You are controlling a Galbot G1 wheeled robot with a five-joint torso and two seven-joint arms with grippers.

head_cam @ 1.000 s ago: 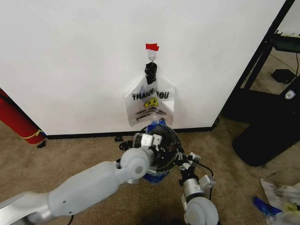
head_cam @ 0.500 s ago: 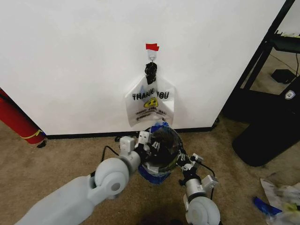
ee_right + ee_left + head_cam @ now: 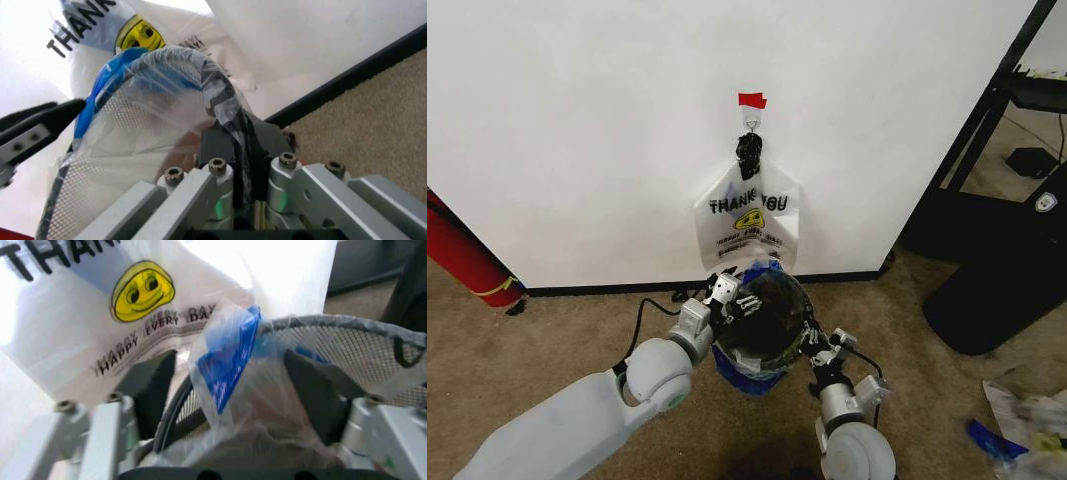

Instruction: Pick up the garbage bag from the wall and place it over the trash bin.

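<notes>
While the left hand (image 3: 730,296) reaches in from the left with its two fingers spread wide on either side of the bin's far rim, the right hand (image 3: 812,345) is squeezed tight on the near right rim of the small round black mesh trash bin (image 3: 765,318). One thin clear plastic garbage bag with blue edges (image 3: 747,372) lies over that bin. A second bag, white with black "THANK YOU" print and a yellow smiley (image 3: 747,225), hangs from one small hook under red tape (image 3: 751,100) on the plain white wall (image 3: 577,130), just above the bin.
</notes>
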